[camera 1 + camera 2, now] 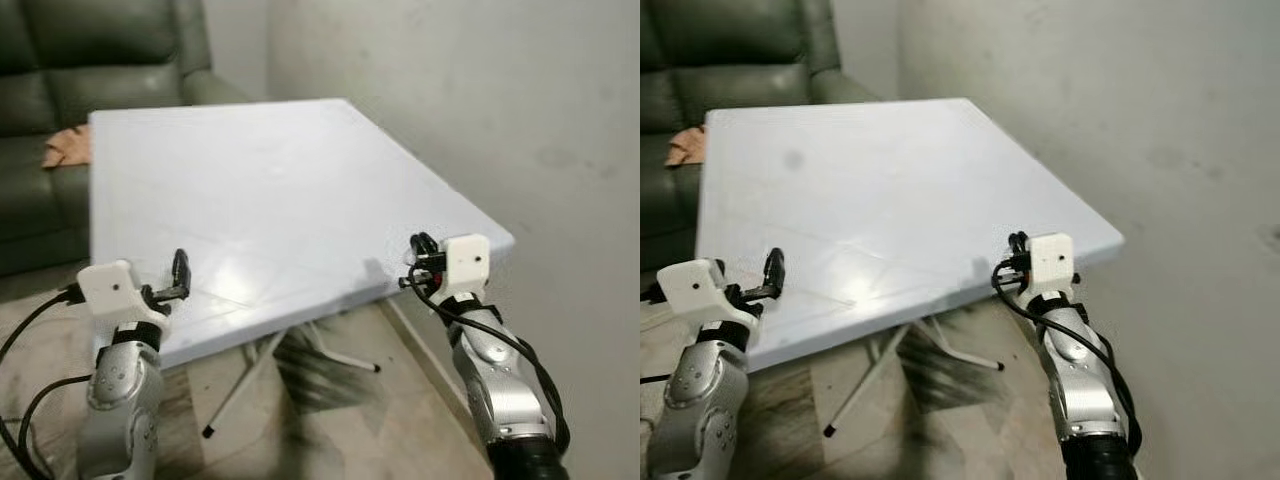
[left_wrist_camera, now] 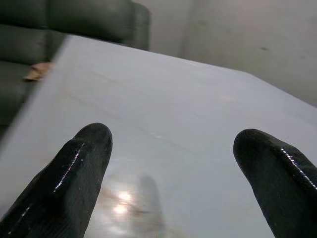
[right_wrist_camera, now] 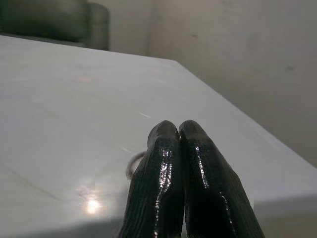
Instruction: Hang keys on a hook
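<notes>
A thin metal ring [image 3: 132, 164] shows against the white table [image 1: 260, 180], half hidden behind the fingers of my right gripper [image 3: 178, 130]; I cannot tell whether it touches them. That gripper [image 1: 420, 256] is shut, its tips pressed together, at the table's near right corner. My left gripper [image 1: 177, 280] is open over the table's near left edge, and nothing lies between its fingers [image 2: 84, 163].
A dark green sofa [image 1: 60, 90] stands behind the table, with an orange cloth [image 1: 65, 148] on its seat. A plain wall [image 1: 500, 100] runs close along the right. White folding legs [image 1: 255, 375] spread under the table on a tiled floor.
</notes>
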`<state>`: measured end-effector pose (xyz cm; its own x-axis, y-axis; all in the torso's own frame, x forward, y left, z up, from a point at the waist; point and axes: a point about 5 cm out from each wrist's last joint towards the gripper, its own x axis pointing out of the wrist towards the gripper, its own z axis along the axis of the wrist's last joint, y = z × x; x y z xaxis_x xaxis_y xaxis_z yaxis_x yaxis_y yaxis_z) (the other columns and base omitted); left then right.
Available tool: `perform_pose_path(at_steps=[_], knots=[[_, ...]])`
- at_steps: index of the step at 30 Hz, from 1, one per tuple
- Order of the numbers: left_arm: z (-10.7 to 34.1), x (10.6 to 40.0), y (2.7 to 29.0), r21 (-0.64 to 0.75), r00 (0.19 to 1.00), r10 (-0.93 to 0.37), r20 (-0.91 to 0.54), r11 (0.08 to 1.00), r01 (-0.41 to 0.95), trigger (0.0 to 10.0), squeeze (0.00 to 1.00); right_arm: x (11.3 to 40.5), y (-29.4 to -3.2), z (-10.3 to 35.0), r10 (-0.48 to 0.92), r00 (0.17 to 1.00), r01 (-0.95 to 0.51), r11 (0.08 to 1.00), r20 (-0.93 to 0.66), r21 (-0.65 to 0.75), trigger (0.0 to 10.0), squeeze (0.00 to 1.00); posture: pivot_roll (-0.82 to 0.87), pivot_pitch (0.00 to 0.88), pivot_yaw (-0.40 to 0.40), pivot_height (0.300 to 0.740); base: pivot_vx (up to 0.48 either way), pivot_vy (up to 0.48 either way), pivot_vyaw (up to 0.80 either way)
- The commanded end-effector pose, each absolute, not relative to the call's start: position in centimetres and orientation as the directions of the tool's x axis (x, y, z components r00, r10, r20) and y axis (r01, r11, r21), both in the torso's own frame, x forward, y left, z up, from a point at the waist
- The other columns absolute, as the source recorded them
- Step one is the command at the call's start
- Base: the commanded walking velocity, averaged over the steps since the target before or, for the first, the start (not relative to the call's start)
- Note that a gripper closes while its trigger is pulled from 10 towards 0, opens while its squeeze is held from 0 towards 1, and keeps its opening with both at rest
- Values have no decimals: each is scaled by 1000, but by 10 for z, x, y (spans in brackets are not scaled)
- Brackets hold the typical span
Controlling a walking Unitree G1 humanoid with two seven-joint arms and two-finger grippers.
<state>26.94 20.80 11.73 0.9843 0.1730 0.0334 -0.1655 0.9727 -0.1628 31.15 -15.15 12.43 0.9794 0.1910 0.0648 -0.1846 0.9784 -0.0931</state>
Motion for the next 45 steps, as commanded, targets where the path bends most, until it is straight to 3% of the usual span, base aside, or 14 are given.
perform_pose_path(at_steps=[1, 38, 45], knots=[[119, 269, 208, -158, 984, 173, 30, 973, -166, 10000, 0, 312, -154, 130, 175, 981, -167, 982, 82, -92, 10000, 0, -31, 0, -46, 740, 0, 0, -756], [119, 272, 204, -148, 991, 130, 18, 981, -125, 10000, 0, 313, -150, 130, 177, 981, -170, 981, 81, -88, 10000, 0, -33, 0, -44, 740, 0, 0, -756], [119, 273, 203, -153, 992, 127, 18, 981, -123, 10000, 0, 312, -150, 132, 181, 979, -174, 981, 92, -80, 10000, 0, -35, 0, -43, 740, 324, 0, -654]])
